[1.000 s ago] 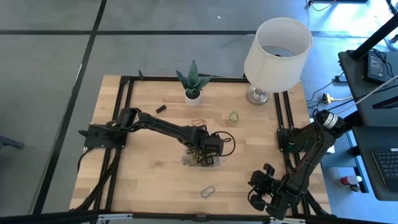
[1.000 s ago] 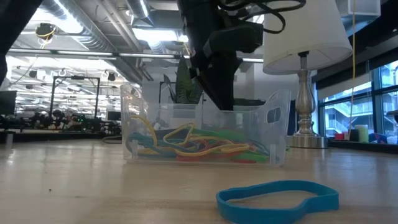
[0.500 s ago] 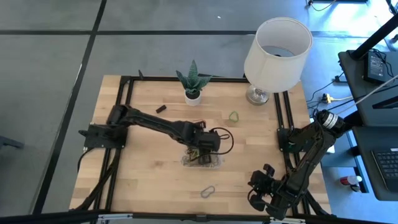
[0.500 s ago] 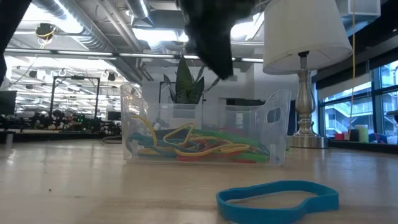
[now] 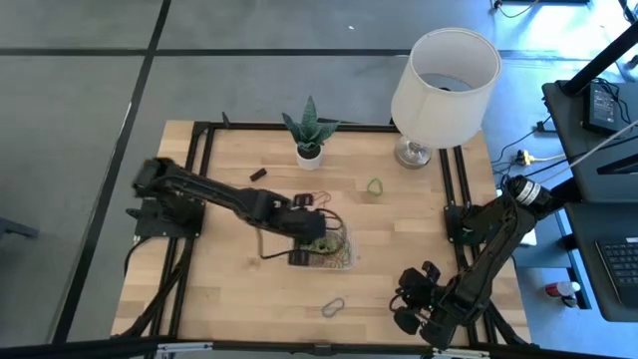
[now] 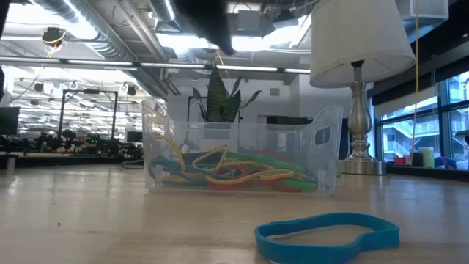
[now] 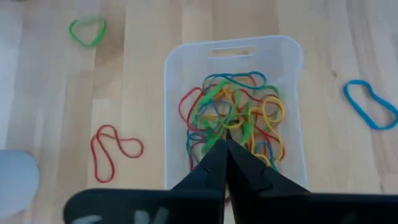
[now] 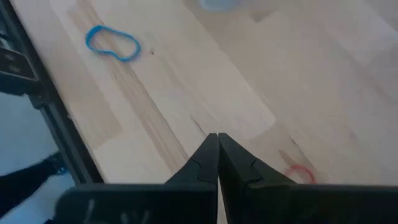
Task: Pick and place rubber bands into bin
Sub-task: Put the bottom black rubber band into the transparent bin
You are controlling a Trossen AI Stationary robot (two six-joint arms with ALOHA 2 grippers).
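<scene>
From above, the left gripper hangs over the bin at the middle of the table; the right gripper waits at the near right edge.

From table height, the rubber bands lie inside the bin.

In the left wrist view, the fingers are pressed together, holding nothing.

In the right wrist view, the fingers are together too, above a red band.

closed left hand, over bin

We are seeing even, bright daylight falling on the surface, with only soft shadows lying under the arms. Ceiling strip lights are glaring in the low view, and windows are glowing beyond the surface's right edge. The blue band nearest that camera is looking slightly soft.
</scene>
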